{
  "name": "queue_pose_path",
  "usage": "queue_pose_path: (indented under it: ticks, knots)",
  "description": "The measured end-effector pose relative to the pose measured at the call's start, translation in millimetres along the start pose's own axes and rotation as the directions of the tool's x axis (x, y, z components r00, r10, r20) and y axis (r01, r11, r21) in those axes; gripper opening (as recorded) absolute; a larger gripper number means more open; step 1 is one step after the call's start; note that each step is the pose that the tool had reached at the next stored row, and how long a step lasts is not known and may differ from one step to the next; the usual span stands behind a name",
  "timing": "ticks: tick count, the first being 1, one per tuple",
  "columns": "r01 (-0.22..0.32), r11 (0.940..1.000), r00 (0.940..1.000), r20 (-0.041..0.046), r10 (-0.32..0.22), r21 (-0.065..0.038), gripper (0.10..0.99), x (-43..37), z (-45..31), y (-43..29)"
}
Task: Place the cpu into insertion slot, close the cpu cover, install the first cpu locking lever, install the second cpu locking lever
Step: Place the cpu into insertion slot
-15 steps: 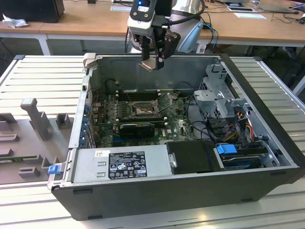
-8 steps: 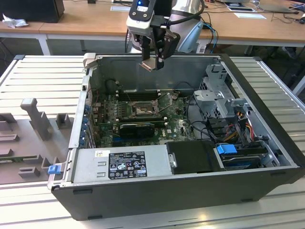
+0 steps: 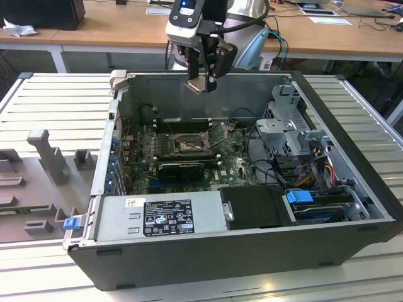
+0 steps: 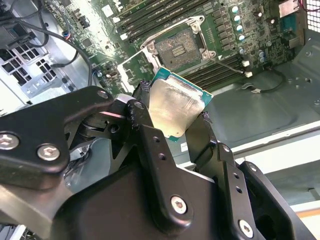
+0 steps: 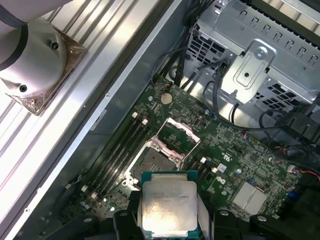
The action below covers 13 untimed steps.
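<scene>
My gripper (image 3: 201,80) hangs above the far wall of the open computer case, shut on the cpu (image 3: 196,86). In both wrist views the cpu (image 4: 177,105) (image 5: 167,207) is a silvery square chip with a green edge, clamped by two opposite sides between the black fingers (image 4: 145,125). The insertion slot (image 3: 189,145) (image 4: 177,46) (image 5: 149,162) lies uncovered on the green motherboard (image 3: 230,165), below and ahead of the chip. The cpu cover (image 4: 131,70) (image 5: 179,136) is swung up on its hinge beside the slot.
Long black memory slots (image 4: 150,15) (image 5: 117,150) run beside the socket. A metal drive cage (image 3: 286,129) (image 5: 255,65) with cables fills the exterior view's right side of the case. A power supply (image 3: 160,214) spans the near wall. Grey fixtures (image 3: 47,157) stand on the table outside.
</scene>
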<state>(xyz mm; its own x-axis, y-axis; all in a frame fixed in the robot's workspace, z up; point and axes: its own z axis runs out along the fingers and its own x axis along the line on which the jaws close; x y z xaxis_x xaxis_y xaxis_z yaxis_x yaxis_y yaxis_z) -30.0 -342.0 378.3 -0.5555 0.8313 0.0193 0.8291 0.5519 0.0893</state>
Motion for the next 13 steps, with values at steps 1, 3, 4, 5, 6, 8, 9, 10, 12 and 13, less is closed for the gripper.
queue_pose_path:
  ticks: [1,3,4,5,6,8,9,10,12,13]
  knots:
    - [-0.007,1.0000,1.0000,0.0007,0.007,0.000,0.529,0.0,0.1,0.0]
    - [-0.020,0.9998,0.9998,0.0018,0.020,0.000,0.529,0.0,0.3,0.0]
    - [-0.035,0.9994,0.9994,0.0031,0.035,-0.001,0.529,0.0,0.4,0.0]
    - [-0.044,0.9990,0.9990,0.0040,0.044,-0.001,0.529,0.0,0.4,0.0]
    - [-0.053,0.9986,0.9986,0.0048,0.053,-0.001,0.529,0.0,0.5,0.0]
    - [-0.062,0.9981,0.9981,0.0056,0.062,-0.001,0.529,0.0,2.1,-0.2]
    - [-0.062,0.9981,0.9980,0.0056,0.062,-0.001,0.529,0.0,2.9,-0.2]
    - [-0.063,0.9980,0.9980,0.0057,0.063,-0.001,0.529,-0.1,3.5,-0.3]
    - [-0.063,0.9980,0.9980,0.0060,0.063,-0.001,0.529,-0.1,4.8,-0.4]
    - [-0.065,0.9979,0.9979,0.0064,0.065,-0.001,0.529,-0.1,4.9,-0.4]
